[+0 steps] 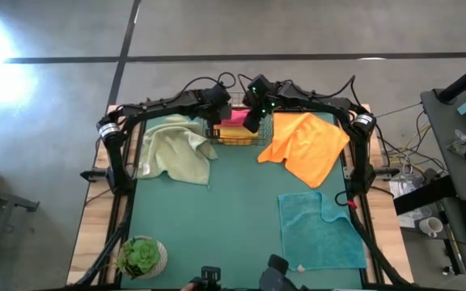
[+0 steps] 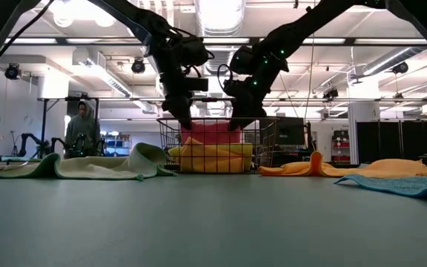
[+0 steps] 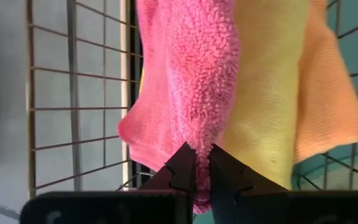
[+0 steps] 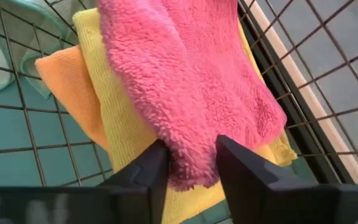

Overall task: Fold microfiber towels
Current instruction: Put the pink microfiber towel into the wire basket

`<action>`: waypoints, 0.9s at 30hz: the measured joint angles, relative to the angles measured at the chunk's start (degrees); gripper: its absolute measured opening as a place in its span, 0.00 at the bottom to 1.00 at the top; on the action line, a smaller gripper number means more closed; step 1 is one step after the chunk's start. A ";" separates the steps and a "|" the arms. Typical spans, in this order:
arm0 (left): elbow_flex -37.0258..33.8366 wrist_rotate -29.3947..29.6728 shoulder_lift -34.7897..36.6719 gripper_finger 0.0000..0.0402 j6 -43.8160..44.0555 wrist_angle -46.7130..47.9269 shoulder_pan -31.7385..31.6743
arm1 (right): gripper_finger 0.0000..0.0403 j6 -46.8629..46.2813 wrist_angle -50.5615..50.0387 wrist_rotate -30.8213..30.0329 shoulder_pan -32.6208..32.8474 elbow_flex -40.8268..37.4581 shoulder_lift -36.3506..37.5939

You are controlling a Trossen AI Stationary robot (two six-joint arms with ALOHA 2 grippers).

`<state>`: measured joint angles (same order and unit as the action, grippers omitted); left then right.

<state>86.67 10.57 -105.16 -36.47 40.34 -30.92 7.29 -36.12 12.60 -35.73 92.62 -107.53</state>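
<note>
Both arms reach into the wire basket at twelve o'clock on the worktop; left gripper pinches the pink towel and right gripper is opening to release it. Next, probably release it from the left gripper too.

Wire basket walls hem both end effectors; the green mat's middle lies open.

Pink towel, yellow towel, perhaps pale-orange towel.
</note>
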 joint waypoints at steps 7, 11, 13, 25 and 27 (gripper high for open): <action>0.00 0.27 0.00 0.05 0.03 1.36 1.05 | 0.44 -1.36 -1.50 0.02 0.33 0.21 0.48; -0.02 0.31 0.00 0.11 0.04 1.35 1.22 | 0.47 -1.34 -4.28 0.01 0.36 1.93 0.50; -0.02 0.31 0.00 0.15 0.07 1.35 1.24 | 0.47 -1.34 -5.02 0.00 0.35 2.70 0.57; -0.03 5.80 0.12 0.39 0.13 1.79 1.93 | 0.48 -0.66 -11.83 -0.14 0.22 7.36 1.48; -0.09 6.62 0.91 0.42 0.11 3.06 2.43 | 0.48 -0.64 -12.33 -0.15 0.21 7.39 2.36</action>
<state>86.58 17.19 -104.25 -36.36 43.41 -28.48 6.65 -48.45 12.45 -35.52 100.01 -105.17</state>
